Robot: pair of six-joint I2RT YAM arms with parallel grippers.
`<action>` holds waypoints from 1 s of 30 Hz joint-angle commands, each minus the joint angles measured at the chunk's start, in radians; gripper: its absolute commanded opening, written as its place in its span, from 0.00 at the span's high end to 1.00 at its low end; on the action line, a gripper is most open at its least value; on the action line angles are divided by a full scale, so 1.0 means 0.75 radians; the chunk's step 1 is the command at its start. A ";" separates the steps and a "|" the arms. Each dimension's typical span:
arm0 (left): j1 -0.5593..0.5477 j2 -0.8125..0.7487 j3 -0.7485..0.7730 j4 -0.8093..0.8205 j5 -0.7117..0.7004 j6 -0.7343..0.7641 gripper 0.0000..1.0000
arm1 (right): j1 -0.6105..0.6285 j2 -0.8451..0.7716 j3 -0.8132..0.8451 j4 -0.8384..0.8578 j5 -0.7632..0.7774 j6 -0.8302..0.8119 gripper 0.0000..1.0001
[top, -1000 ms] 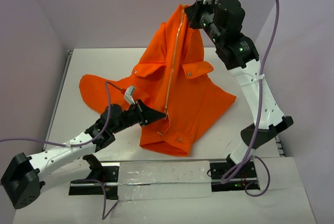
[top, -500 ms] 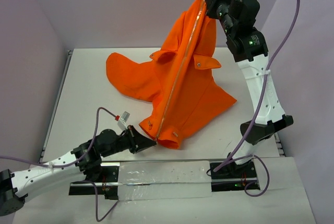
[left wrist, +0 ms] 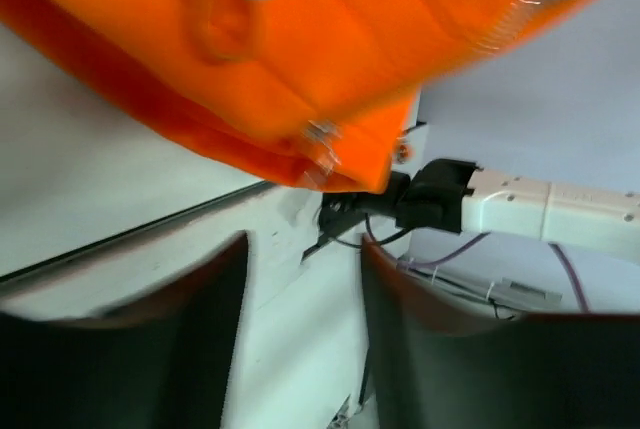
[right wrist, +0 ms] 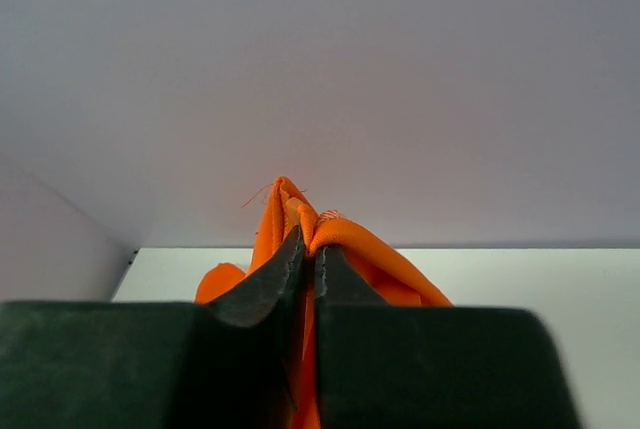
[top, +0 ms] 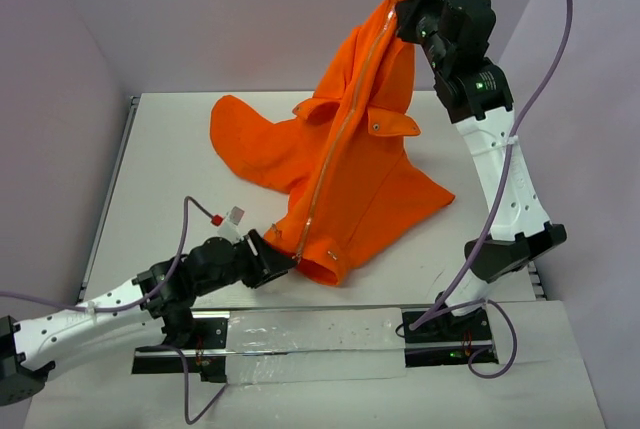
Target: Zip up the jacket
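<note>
Our left fingers (top: 266, 260) have released the hem (top: 318, 271) and stand spread just beside it. Our right fingers (top: 408, 19) pinch the jacket (top: 350, 169) by its top, holding it high at the far right. We'd draw left back without snagging.

The top camera looks down from above the near edge over the whole tabletop (top: 160, 184). Both wrist cameras sit close to the jacket (top: 350, 179), which all three views share.
</note>
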 commanded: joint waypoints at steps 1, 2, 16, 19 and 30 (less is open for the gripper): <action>-0.015 0.172 0.303 -0.200 -0.218 0.200 0.30 | -0.035 -0.128 -0.047 0.245 0.116 0.011 0.77; -0.015 0.219 0.438 -0.248 -0.323 0.245 0.17 | -0.037 -0.121 -0.051 0.197 0.143 0.014 0.58; -0.013 0.382 1.253 -0.584 -0.956 0.744 0.02 | -0.036 -0.392 -0.664 -0.192 0.363 0.231 0.13; -0.013 0.340 1.272 -0.577 -1.001 0.785 0.02 | -0.035 -0.502 -0.876 -0.248 0.400 0.317 0.08; -0.013 0.186 1.196 -0.493 -1.034 0.877 0.02 | -0.037 -0.768 -1.322 -0.368 0.563 0.437 0.04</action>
